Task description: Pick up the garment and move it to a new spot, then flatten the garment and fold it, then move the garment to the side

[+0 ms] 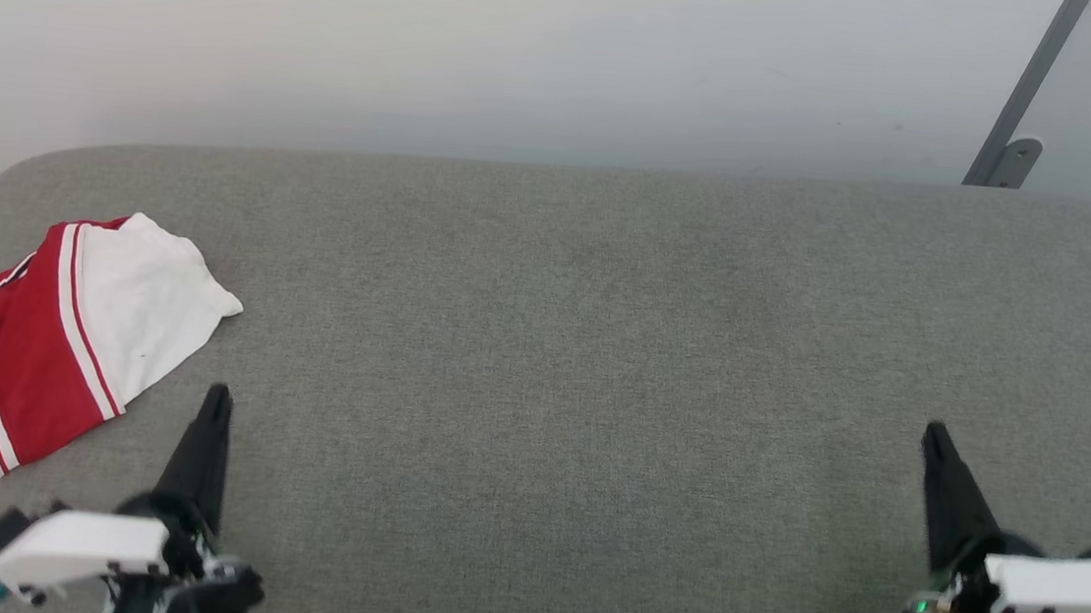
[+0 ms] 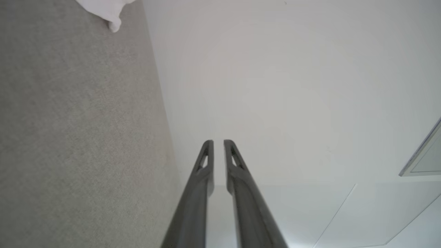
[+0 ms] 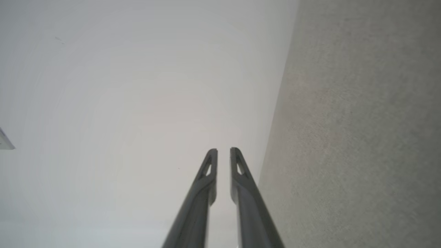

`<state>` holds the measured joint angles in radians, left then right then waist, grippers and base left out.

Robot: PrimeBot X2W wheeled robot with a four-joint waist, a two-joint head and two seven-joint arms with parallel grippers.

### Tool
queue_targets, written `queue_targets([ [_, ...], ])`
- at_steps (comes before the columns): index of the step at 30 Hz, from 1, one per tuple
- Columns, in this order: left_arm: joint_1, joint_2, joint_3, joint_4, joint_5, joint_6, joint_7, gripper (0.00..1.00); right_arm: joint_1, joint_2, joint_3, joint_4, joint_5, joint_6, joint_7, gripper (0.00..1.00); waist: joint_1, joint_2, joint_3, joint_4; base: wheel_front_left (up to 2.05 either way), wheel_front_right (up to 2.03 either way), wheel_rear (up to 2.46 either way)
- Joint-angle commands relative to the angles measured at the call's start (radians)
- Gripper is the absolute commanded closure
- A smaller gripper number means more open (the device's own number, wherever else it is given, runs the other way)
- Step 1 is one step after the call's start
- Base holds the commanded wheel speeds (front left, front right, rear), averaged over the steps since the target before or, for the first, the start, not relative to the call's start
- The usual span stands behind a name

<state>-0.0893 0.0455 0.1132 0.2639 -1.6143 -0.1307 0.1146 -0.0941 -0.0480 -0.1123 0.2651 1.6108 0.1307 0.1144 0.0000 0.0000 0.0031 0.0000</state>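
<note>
The garment (image 1: 59,333) lies at the far left of the grey, cloth-covered tabletop (image 1: 601,351), close to its rounded left corner. It is folded into a compact, roughly oblong shape. In the head view its long axis runs diagonally, from the near left edge of the tabletop up towards the right and the wall (image 1: 529,48). The white section forms the far right end and comes to a soft corner pointing right. The red part forms the near left end, where the white-and-red striped trim curves along the edge. Another striped band crosses the cloth where red meets white.

The left gripper (image 1: 217,398) is over the tabletop just beside the garment, on its near right side, with its tips pointing towards the wall. It is apart from the cloth, with bare tabletop between the tips and the white edge. In the left wrist view its jaws stand slightly apart with a narrow gap and nothing between them. A white corner of the cloth (image 2: 110,17) shows at the top left of that view.

The right gripper (image 1: 935,437) is well apart from the garment, over the right side of the tabletop, also pointing at the wall. Its jaws show the same narrow gap and hold nothing.
</note>
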Motion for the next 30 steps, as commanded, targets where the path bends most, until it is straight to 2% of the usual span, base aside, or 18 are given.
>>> queue_targets([
  [1,-0.005,0.002,0.0,-0.006,0.0,0.0,0.0,0.0,-0.006,-0.001,0.0,-0.005,0.0,0.0,0.0,0.0,0.0,0.0,0.0,0.0,0.0,0.0,0.0],
  [6,0.01,-0.002,0.0,0.015,0.008,0.0,-0.01,0.0,0.006,0.0,-0.001,0.022,-0.002,0.0,-0.004,0.0,0.0,0.0,0.0,0.0,0.0,0.0,0.0],
  [15,-0.013,0.025,-0.016,0.009,0.061,0.0,-0.056,0.0,-0.038,-0.028,0.011,0.036,-0.055,0.0,-0.045,0.0,0.0,0.0,0.001,0.0,0.0,0.0,0.0],
  [26,-0.025,0.053,-0.028,-0.005,0.273,0.0,-0.105,0.0,-0.077,-0.08,0.067,0.061,-0.222,0.0,-0.104,0.0,0.0,0.0,0.003,0.0,0.0,0.0,0.0],
  [30,-0.025,0.056,-0.027,-0.006,0.395,0.001,-0.121,0.0,-0.09,-0.093,0.072,0.064,-0.315,0.0,-0.121,0.0,0.0,0.0,0.004,0.0,0.0,0.0,0.0],
])
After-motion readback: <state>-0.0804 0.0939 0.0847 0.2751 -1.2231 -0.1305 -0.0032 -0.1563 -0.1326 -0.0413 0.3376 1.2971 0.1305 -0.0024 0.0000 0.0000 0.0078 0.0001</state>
